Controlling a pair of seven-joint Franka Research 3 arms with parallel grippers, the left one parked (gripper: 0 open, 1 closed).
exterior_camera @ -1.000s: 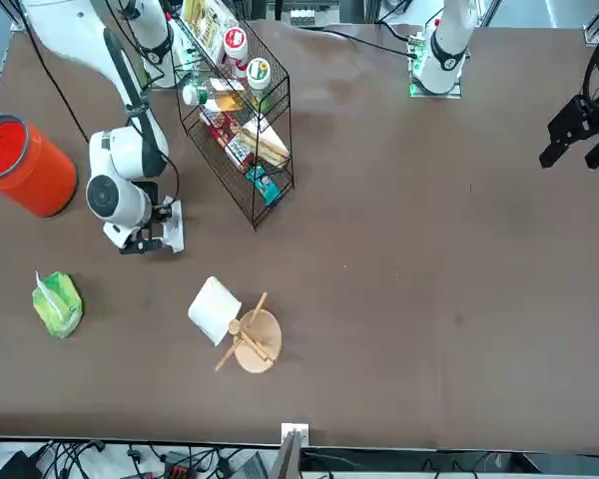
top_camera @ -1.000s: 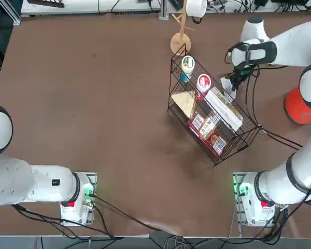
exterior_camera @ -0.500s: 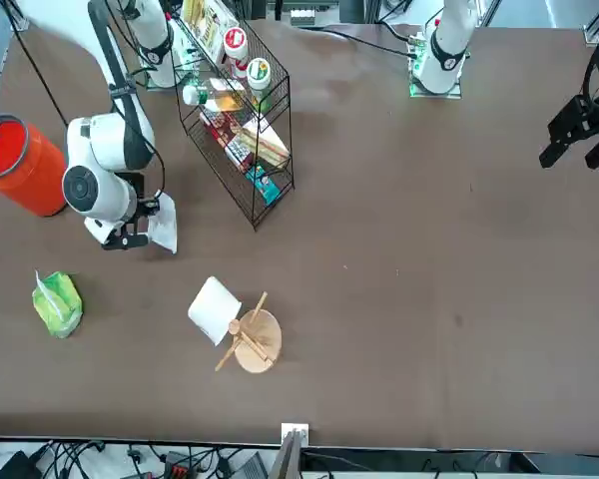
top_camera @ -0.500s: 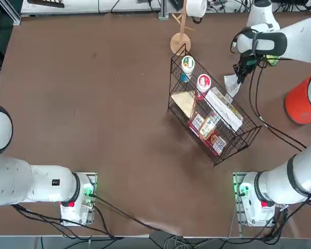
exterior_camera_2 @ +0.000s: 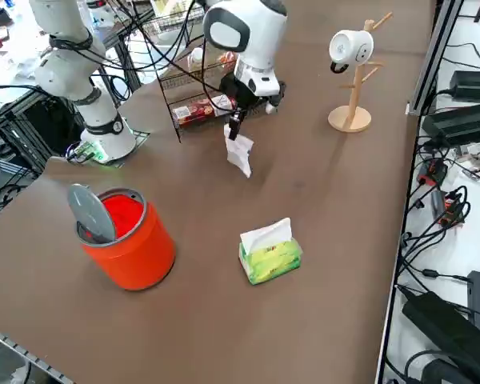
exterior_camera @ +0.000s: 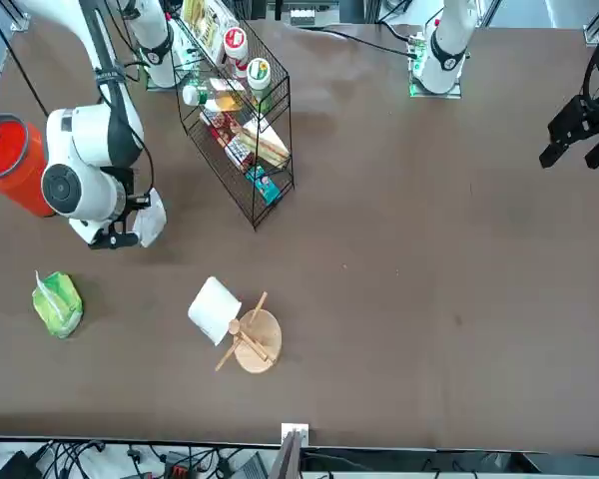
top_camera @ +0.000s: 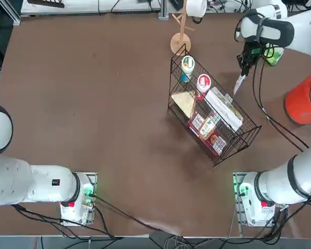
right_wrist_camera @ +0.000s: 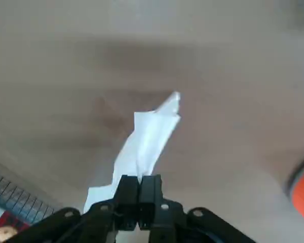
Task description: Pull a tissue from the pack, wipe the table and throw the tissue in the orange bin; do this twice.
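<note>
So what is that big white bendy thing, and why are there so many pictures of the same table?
The white bendy things are robot arms bolted to a brown table. Four cameras look at one moment: one from above, one from across the table, one from the side, and one tiny camera on the arm's wrist.

The working arm's hand is shut on a white tissue, which dangles above the table. The wrist picture shows the two black fingers pinching it.

On the table sit a green tissue pack, an orange bin with its lid flipped up, a black wire basket full of snacks, and a wooden stand holding a white mug.
</note>
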